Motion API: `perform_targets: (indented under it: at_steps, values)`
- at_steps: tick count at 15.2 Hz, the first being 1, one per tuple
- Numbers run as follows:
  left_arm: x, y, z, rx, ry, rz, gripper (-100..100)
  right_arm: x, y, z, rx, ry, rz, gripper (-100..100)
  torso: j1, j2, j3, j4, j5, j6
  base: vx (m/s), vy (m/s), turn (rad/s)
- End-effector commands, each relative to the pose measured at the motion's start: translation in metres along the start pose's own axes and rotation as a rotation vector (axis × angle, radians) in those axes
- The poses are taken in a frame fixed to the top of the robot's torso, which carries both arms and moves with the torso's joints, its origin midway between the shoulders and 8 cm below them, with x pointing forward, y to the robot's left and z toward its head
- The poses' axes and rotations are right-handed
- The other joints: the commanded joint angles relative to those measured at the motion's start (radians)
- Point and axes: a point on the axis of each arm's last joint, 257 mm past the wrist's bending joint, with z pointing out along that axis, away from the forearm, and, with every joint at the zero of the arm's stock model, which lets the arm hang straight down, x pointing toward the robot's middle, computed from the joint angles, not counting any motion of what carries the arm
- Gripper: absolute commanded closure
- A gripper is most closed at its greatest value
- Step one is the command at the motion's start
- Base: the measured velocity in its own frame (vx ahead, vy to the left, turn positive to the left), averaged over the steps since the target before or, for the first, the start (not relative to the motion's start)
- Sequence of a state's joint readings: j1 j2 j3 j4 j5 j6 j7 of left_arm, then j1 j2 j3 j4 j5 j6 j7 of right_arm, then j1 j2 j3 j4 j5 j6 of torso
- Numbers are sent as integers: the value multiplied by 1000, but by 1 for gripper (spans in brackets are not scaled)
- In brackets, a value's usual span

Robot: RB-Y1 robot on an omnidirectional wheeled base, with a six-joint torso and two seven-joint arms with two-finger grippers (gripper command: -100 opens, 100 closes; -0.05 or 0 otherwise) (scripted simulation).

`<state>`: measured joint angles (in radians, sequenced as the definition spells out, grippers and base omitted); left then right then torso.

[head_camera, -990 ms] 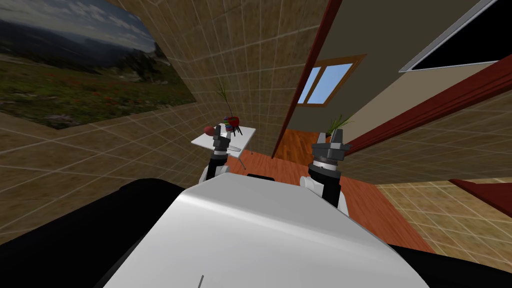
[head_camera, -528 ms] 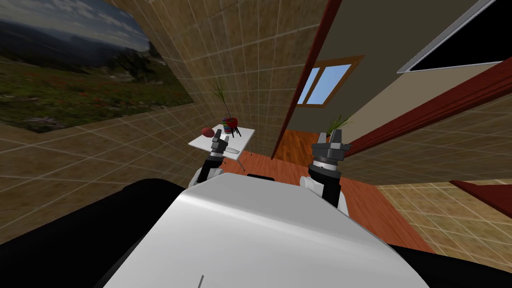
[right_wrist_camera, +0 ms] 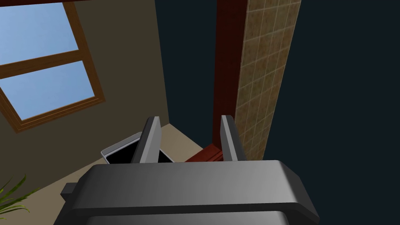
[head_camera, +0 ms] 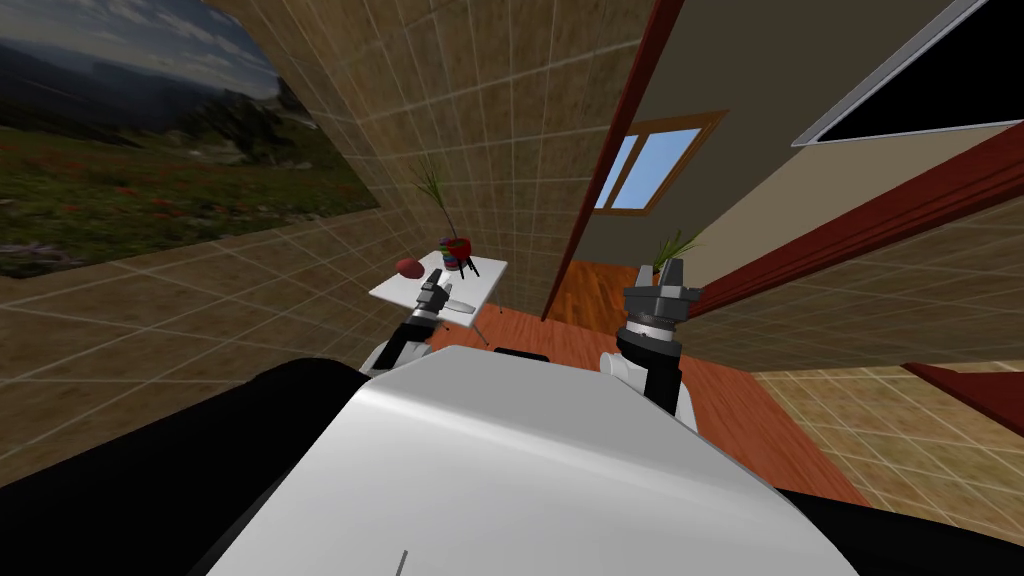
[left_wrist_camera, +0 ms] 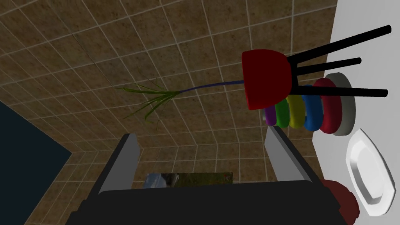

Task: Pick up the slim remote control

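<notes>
Left gripper (left_wrist_camera: 201, 134) hovers over the small white table (head_camera: 398, 288), thin grey fingers spread wide and empty; the slim pale grey remote control (left_wrist_camera: 369, 177) lies flat on it, just beside. Right gripper (right_wrist_camera: 190, 118) hangs well apart, fingers parted, empty.

A lived-in home, by the look of it; the walls are brown tile, and a large landscape picture (head_camera: 150, 150) hangs on one; a wood-framed window (head_camera: 645, 165) shows blue sky in a plain beige wall; the floor (head_camera: 590, 290) is reddish wooden boards, edged by a dark red door frame (head_camera: 610, 170); a small white desk (left_wrist_camera: 371, 15) carries a plant in a red pot (left_wrist_camera: 267, 80) and a child's ring-stacking toy (left_wrist_camera: 308, 111); another leafy plant (head_camera: 675, 248) stands below the window.
</notes>
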<state>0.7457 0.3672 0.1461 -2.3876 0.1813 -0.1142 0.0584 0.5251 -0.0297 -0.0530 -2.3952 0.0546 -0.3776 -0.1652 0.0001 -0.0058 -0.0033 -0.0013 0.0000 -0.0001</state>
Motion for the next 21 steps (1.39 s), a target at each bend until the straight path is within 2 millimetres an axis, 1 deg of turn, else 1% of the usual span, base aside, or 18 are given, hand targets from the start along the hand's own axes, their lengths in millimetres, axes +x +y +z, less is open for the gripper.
perform_targets:
  at_steps: [1,2,3,4,5,6,7,8,9,11,12,13,14,16,17,18,19,21]
  values:
    - [-10,23,-9,-90,0,19,-100,0,0,0,0,0,0,0,0,0,0,0,0,0,93,-3,-29]
    - [-10,25,-10,-97,0,19,-100,0,0,0,0,0,0,0,0,-1,0,0,0,0,97,-10,-26]
    - [-18,40,-18,-163,0,32,-100,0,0,0,0,0,0,0,0,-1,-1,0,0,0,100,-19,-31]
    - [-18,40,-18,-166,0,32,-100,0,0,0,0,0,0,0,-1,-1,-1,0,0,0,87,-20,-23]
    - [-26,55,-28,-231,1,44,-100,0,0,0,0,0,0,0,-1,-1,-1,0,0,0,89,-8,-29]
    - [-26,56,-28,-236,1,44,-100,0,0,0,0,0,0,0,-1,-1,-1,0,0,0,89,-3,-25]
    - [-34,68,-38,-298,2,54,-100,0,0,0,0,0,0,0,0,-1,-1,0,0,0,102,-5,-38]
    - [-34,71,-39,-308,2,54,-100,0,0,0,0,0,0,0,0,-1,-1,0,0,0,103,-9,-34]
    - [-41,81,-49,-361,4,67,-100,0,0,0,0,0,0,0,-1,-2,-1,0,0,0,104,-11,-32]
    - [-41,86,-51,-381,3,64,-100,0,0,0,0,0,0,0,-1,-2,-1,0,0,0,82,-5,-15]
    - [-48,96,-63,-437,6,72,-100,0,0,0,0,0,0,0,-1,-1,0,0,0,0,70,-5,-34]
    - [-49,100,-65,-455,5,72,-100,0,0,0,0,0,0,0,-1,0,0,0,0,0,80,0,-26]
    - [-55,108,-76,-507,9,82,-100,0,0,0,0,0,0,0,0,0,0,0,0,0,96,5,-38]
    - [-56,113,-79,-530,8,79,-100,0,0,0,0,0,0,0,0,-1,-1,0,0,0,80,-1,-19]
    - [-62,124,-93,-593,12,85,-100,0,0,0,0,0,0,0,0,0,0,0,0,0,80,-15,-31]
    - [-62,126,-95,-606,13,85,-100,0,0,0,0,0,0,0,-1,0,0,0,0,0,92,-10,-28]
    - [-68,133,-108,-658,17,90,-100,0,0,0,0,0,0,0,-1,-1,0,0,0,0,103,-6,-38]
    - [-68,138,-112,-681,18,90,-100,0,0,0,0,0,0,0,-1,-1,-1,0,0,0,82,-6,-22]
